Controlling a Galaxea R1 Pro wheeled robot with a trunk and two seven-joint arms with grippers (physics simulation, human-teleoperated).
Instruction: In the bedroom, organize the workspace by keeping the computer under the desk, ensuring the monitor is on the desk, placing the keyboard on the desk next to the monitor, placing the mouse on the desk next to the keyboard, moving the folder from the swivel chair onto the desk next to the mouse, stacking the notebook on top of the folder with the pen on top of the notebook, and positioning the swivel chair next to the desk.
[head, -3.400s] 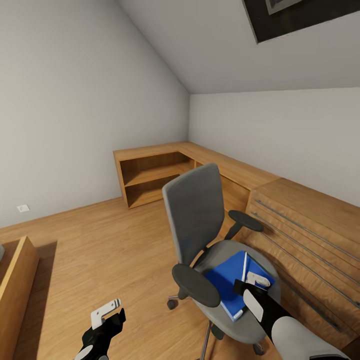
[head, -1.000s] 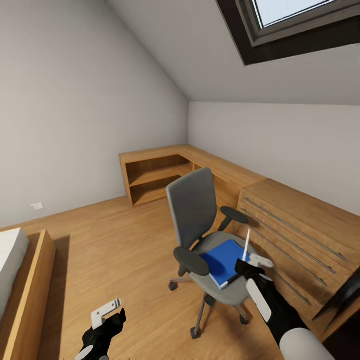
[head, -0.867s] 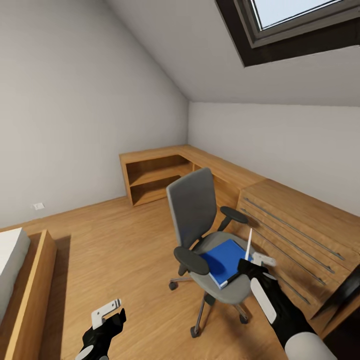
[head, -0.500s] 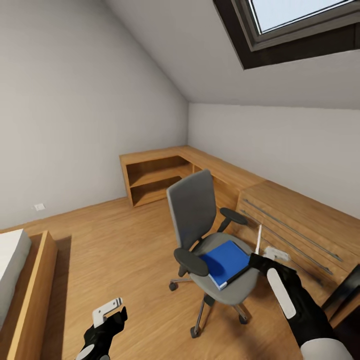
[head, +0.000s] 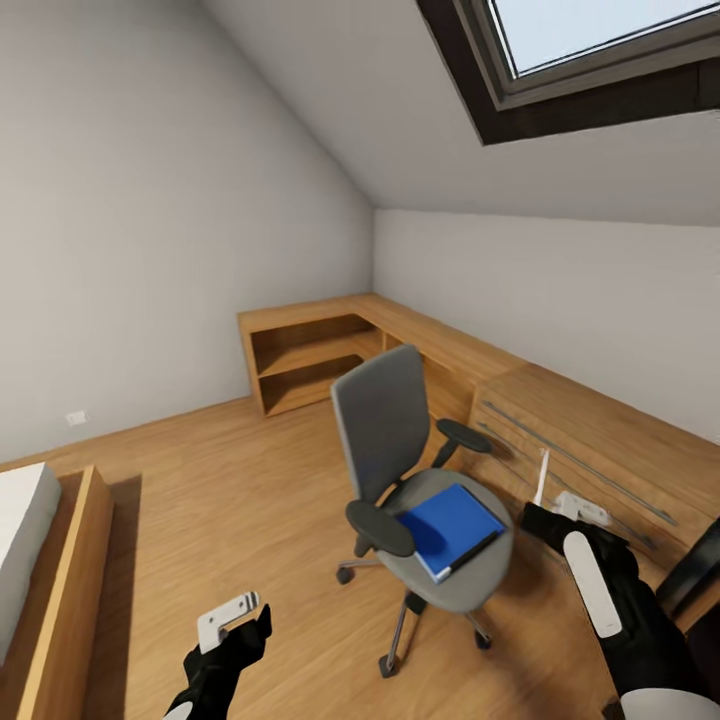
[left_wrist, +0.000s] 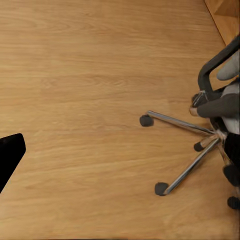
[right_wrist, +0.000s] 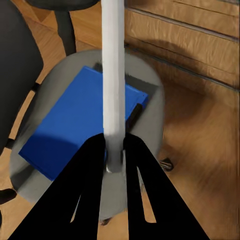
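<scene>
The grey swivel chair (head: 385, 430) stands on the wooden floor mid-room, and its chrome base (left_wrist: 185, 135) appears in the left wrist view. The blue folder (head: 455, 522) lies flat on the seat (right_wrist: 150, 100), also visible as folder (right_wrist: 70, 125). My right gripper (head: 548, 512) is shut on the pale pen (head: 541, 478), held upright just right of the seat, beside the drawers. In the right wrist view the pen (right_wrist: 113, 75) rises from between the closed gripper (right_wrist: 114, 142). My left gripper (head: 232, 615) hangs low over bare floor, open, one black finger (left_wrist: 10, 155) showing. Monitor, keyboard, mouse, computer and notebook are out of view.
Light wooden L-shaped cabinets (head: 330, 345) run along the back corner, and a wooden drawer unit (head: 600, 450) stands right of the chair. A wooden bed frame (head: 60, 560) sits at the left. A black slab edge (head: 697, 572) pokes in at the lower right.
My right gripper carried the pen rightward, off the folder and seat toward the drawers. The view pulled back and up from the chair. My left gripper rose slightly.
</scene>
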